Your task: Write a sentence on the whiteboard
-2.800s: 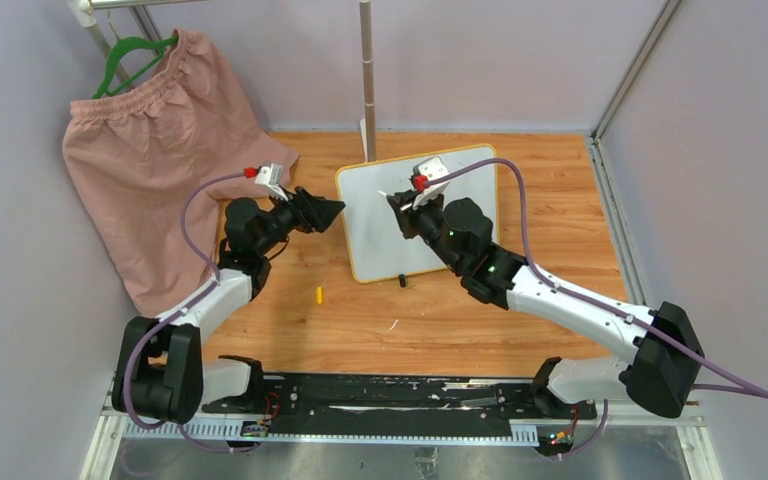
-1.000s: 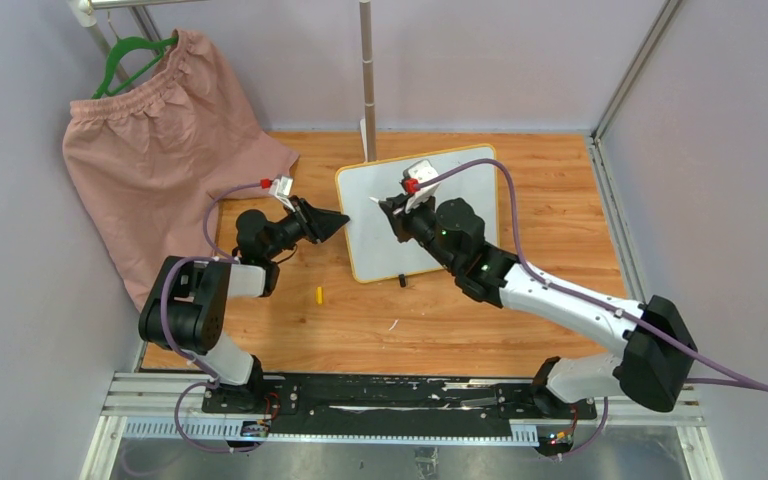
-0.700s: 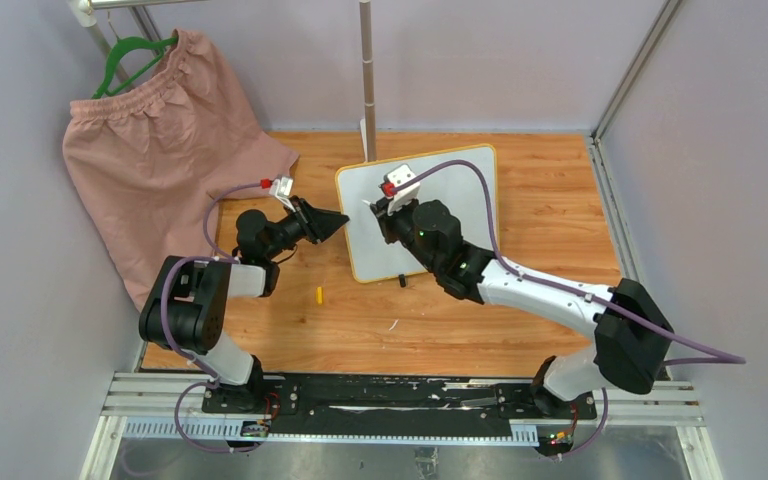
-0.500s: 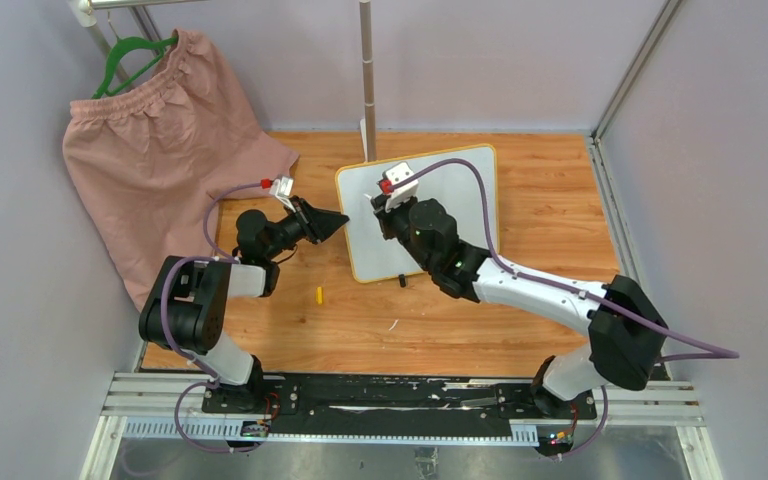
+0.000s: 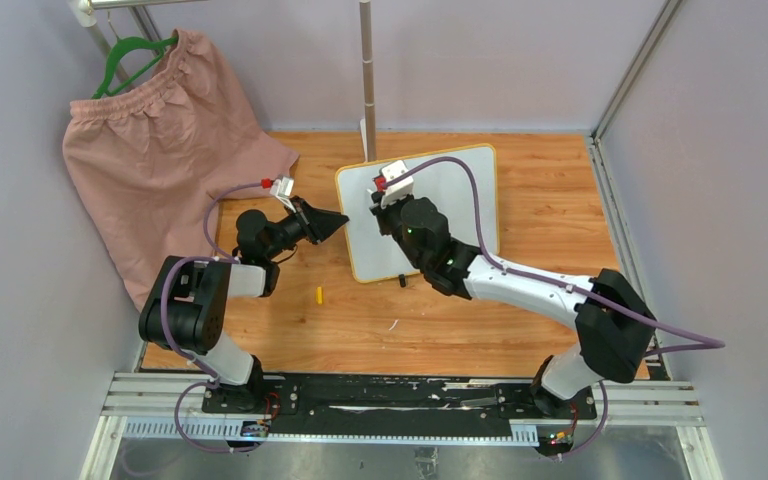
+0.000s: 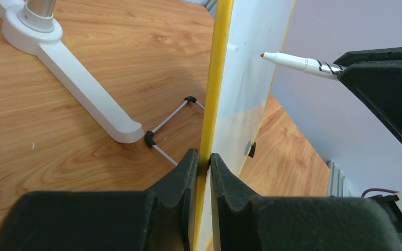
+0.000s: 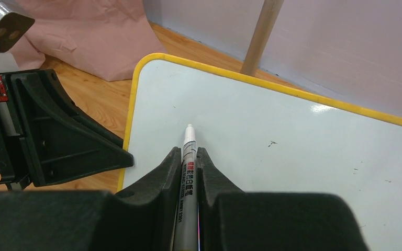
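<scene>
Yellow-framed whiteboard (image 7: 303,157), blank, propped near far edge of worktop (image 5: 560,180); likely light, stiff, tippy. Left gripper (image 6: 204,159) clamped on left frame edge: sound hold. Right gripper (image 7: 190,157) pinches marker (image 7: 189,137), tip close to board.

Warm orange-brown wooden tabletop (image 5: 340,340) underfoot, pale lilac-grey walls (image 5: 500,60) closing tight round it. At its far-left corner a dusty-pink fabric garment (image 5: 150,160) droops from a green plastic hanger (image 5: 112,66). At its far edge a white metal pole (image 5: 367,70) rises. Light soft, even.
</scene>
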Motion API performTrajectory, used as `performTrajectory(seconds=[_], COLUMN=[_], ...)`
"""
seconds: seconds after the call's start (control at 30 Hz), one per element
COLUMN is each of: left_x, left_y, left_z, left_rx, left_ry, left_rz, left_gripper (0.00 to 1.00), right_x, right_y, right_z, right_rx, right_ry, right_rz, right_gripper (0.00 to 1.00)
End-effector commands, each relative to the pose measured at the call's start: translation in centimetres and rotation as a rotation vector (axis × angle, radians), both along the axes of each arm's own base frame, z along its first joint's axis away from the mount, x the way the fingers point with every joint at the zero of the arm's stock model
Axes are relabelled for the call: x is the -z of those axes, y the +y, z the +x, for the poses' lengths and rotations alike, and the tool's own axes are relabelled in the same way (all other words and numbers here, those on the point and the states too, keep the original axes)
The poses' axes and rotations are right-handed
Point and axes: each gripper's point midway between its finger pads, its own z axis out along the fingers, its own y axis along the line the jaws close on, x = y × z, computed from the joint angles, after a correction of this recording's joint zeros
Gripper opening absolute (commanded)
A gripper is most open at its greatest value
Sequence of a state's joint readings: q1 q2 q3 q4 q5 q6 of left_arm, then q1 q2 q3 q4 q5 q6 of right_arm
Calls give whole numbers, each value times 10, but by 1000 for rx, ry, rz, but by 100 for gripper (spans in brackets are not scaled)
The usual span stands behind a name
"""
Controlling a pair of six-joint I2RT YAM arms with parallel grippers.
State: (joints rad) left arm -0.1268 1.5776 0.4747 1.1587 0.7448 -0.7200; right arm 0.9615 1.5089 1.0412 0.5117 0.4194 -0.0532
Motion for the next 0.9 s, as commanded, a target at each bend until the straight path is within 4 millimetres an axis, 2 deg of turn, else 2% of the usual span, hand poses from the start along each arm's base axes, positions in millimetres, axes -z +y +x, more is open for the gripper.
performTrajectory(seconds=[0.0, 0.37, 0.87], left_x=[-5, -5, -8], left_y=[-1, -1, 0], left_z=[1, 0, 0], left_rx=[7, 6, 1], left_ry=[-42, -45, -55], left_rz=[16, 18, 17], left_gripper=[14, 5, 0], right_x=[-21, -10, 10], right_y=[8, 21, 32], right_z=[3, 1, -10], right_rx=[14, -21, -86], right_ry=[-42, -14, 34], right_rz=[45, 31, -20], right_gripper=[0, 0, 0])
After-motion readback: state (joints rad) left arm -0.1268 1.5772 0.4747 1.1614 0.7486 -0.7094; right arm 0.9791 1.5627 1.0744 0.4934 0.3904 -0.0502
